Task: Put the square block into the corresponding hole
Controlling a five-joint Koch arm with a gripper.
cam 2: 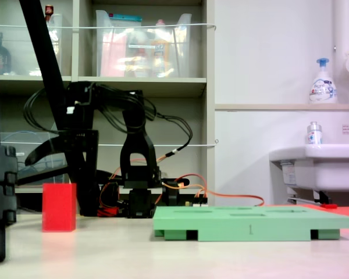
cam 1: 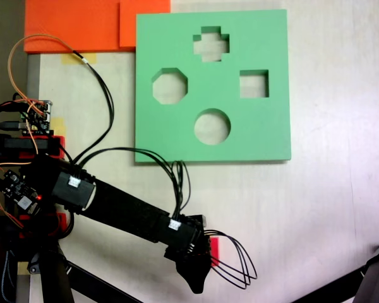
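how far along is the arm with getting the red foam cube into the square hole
Early stage. Nothing is placed: the green foam board's square cutout is empty. The red foam cube stands on the table, away from the board, with the black gripper right over it. Whether it is gripped cannot be told. Lifting, carrying and inserting remain.

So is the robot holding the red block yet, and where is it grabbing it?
Cannot be told. The gripper sits right over the red block, which stands on the table, but neither fixed view shows whether the jaws have closed on it.

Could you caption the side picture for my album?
Red block stands on the table, apart from the green board, with the black arm above it.
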